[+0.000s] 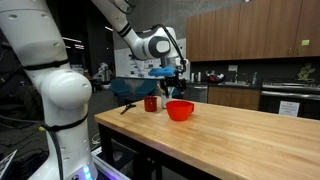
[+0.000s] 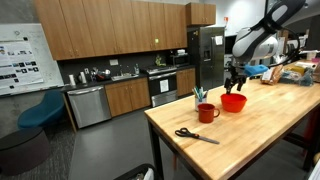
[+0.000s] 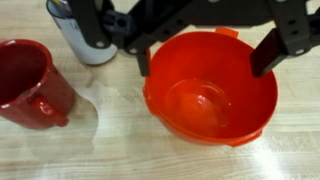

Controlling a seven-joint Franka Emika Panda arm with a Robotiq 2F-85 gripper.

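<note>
The pincer (image 3: 205,58) hangs above the orange bowl (image 3: 212,112), its jaws wide apart and gripping nothing. The round bowl sits upright on the wooden table (image 3: 120,152), mouth facing up, just beside a red mug (image 3: 35,85).

The empty orange bowl (image 3: 205,100) stands upright on the wooden table (image 3: 120,150).

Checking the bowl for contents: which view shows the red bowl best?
The wrist view: it looks straight down into the red bowl, whose inside appears empty. Both exterior views show it small and side-on, beside the red mug on the table.
</note>
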